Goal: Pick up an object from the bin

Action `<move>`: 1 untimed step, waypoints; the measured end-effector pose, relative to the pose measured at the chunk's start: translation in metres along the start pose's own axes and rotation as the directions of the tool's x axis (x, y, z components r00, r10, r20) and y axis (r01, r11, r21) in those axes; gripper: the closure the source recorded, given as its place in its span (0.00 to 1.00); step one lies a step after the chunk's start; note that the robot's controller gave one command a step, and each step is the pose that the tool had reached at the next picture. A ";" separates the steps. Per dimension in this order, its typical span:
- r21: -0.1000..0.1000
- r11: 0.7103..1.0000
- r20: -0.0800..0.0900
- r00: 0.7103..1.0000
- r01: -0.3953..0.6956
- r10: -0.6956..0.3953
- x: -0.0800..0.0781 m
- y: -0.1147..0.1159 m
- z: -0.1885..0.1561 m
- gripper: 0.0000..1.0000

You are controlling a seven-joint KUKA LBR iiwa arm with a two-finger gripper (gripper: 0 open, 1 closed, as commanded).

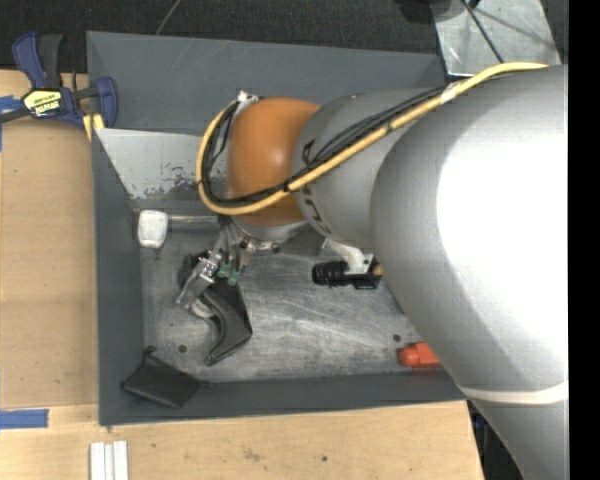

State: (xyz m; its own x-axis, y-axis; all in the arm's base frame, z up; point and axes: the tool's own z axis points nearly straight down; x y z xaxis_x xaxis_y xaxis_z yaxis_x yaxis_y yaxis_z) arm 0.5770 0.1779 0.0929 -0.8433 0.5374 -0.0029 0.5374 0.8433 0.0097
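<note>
My gripper (pixel 213 271) is low over the left middle of the bin floor, under the arm's orange cover. A black curved piece (pixel 228 330) reaches from just beneath it toward the bin's front; I cannot tell whether it is loose. A small white block (pixel 152 228) lies up and to the left of the gripper, apart from it. A black cylinder with a white end (pixel 345 273) lies to the gripper's right, close under the arm.
A black flat wedge (pixel 160 382) sits in the front left corner. An orange-red thing (pixel 417 355) shows at the front right, partly hidden by the arm. A thin grey rod (pixel 192 220) lies along the back wall. The arm covers the bin's right side.
</note>
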 end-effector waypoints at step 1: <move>0.000 0.995 -0.004 0.995 -0.104 0.104 0.002 0.001 0.001 0.00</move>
State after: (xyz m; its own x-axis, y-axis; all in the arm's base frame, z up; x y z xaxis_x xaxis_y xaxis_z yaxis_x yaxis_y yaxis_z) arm 0.5754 0.1799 0.0915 -0.7827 0.6224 0.0024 0.6224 0.7826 0.0096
